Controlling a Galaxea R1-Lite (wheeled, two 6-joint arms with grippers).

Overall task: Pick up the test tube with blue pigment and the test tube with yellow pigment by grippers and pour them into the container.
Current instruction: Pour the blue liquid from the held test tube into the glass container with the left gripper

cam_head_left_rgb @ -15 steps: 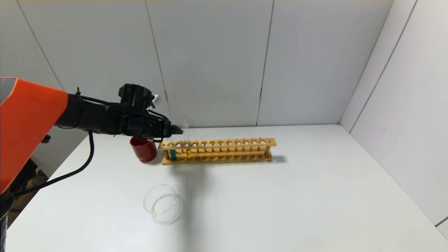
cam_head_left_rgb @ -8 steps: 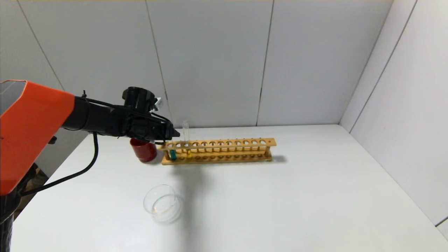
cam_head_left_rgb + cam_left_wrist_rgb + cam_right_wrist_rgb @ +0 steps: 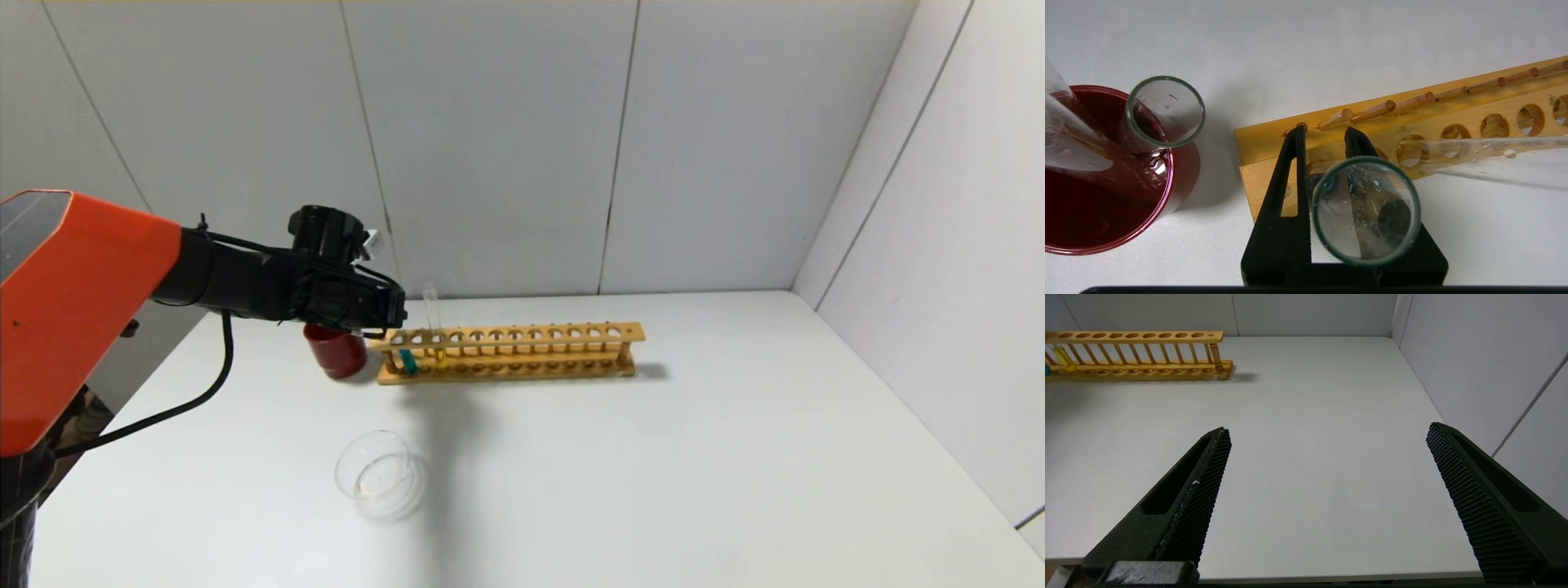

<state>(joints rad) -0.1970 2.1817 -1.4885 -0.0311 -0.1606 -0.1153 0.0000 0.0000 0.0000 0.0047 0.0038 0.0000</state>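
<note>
With the left gripper (image 3: 397, 313) pinched onto the test tube with blue pigment (image 3: 406, 360) at the rack's (image 3: 571, 333) red-cup end, the step in hand reads as the lift-out. Wrist view shows the fingers (image 3: 1290, 171) pressed together around the upper glass, tube mouth facing the camera. The tube leans a bit in its hole, blue bottom seated at the rack's base. The test tube with yellow pigment (image 3: 435, 331) stands upright in a nearby hole of the same rack, close to the held one. Best move, as I judge it: pull straight up along the tube's own axis until the round bottom clears the rack's top rail, keep the mouth up, avoid knocking the yellow neighbour or dragging the rack. Only then swing toward the container (image 3: 380, 475), which sits on the table well in front of the rack, nearer the robot. Red cup (image 3: 335, 351) sits just beside the rack's end; stay off it. Right gripper (image 3: 1327, 477) is parked well away from the rack's far end, jaws spread wide, holding nothing.
</note>
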